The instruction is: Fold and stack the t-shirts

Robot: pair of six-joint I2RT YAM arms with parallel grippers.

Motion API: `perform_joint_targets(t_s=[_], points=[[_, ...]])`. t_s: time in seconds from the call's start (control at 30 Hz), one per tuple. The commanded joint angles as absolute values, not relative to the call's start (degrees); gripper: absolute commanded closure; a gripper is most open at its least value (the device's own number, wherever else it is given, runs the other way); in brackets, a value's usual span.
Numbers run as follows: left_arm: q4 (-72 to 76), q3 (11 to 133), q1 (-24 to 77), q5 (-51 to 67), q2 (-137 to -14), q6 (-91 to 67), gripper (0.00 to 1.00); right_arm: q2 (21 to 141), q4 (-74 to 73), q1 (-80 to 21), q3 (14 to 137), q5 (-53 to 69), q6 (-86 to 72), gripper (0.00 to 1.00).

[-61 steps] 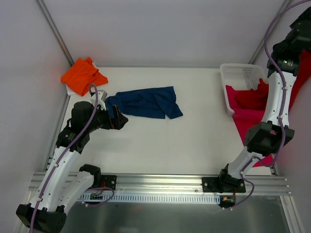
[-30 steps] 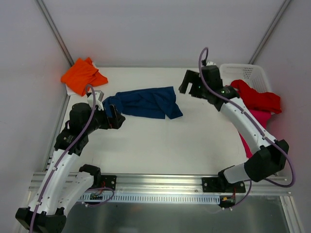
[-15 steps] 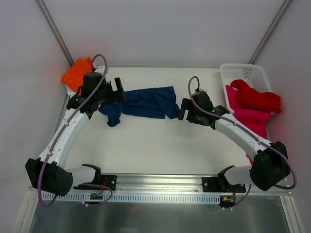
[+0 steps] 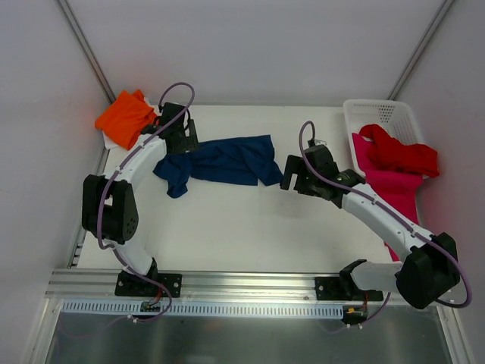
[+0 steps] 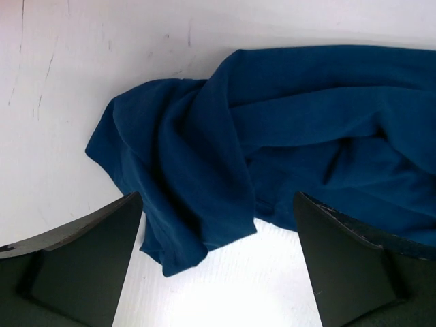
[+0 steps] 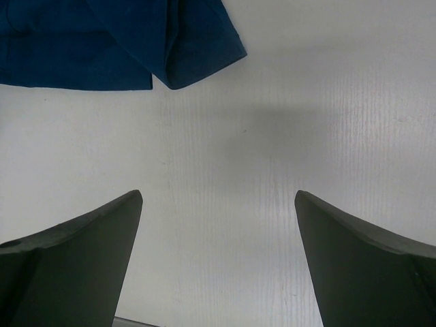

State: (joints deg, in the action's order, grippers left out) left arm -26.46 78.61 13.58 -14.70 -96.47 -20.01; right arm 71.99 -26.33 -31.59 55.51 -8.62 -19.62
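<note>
Navy tee (image 4: 227, 159) lies crumpled mid-table, unfolded. Left gripper (image 5: 218, 201) hangs jaws apart over its bunched left end. Right gripper (image 6: 218, 197), jaws apart, sits just off its right corner, likely to spread it. Orange tee (image 4: 127, 117) waits far-left.

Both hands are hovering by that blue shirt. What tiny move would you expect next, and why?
Probably the left hand lowers and pinches the bunched end of the navy shirt. It hangs open right above those folds, while the open right hand is over bare table just past the shirt's far corner, so it has nothing to grab yet.
</note>
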Motion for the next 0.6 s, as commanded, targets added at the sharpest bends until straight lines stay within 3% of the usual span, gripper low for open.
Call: perform_joint_targets(t_s=[0.0,0.4,0.53,0.57], points=[[-26.81,80.33,14.06,-18.1,-97.64,-21.62,0.07,69.87,-26.72,-31.46,54.76,-9.14,-18.28,0.0],[-26.81,80.68,14.06,-20.22,-101.6,-20.74,0.14,69.26,-25.75,-31.46,50.28,-9.75,-19.25,0.01],[-26.81,80.77,14.06,-20.39,-102.48,-20.92,0.18,68.64,-25.75,-31.46,49.75,-10.19,-19.25,0.01],[-26.89,80.86,14.06,-20.56,-102.57,-20.92,0.22,68.56,-25.84,-31.46,49.66,-10.28,-19.34,0.01]])
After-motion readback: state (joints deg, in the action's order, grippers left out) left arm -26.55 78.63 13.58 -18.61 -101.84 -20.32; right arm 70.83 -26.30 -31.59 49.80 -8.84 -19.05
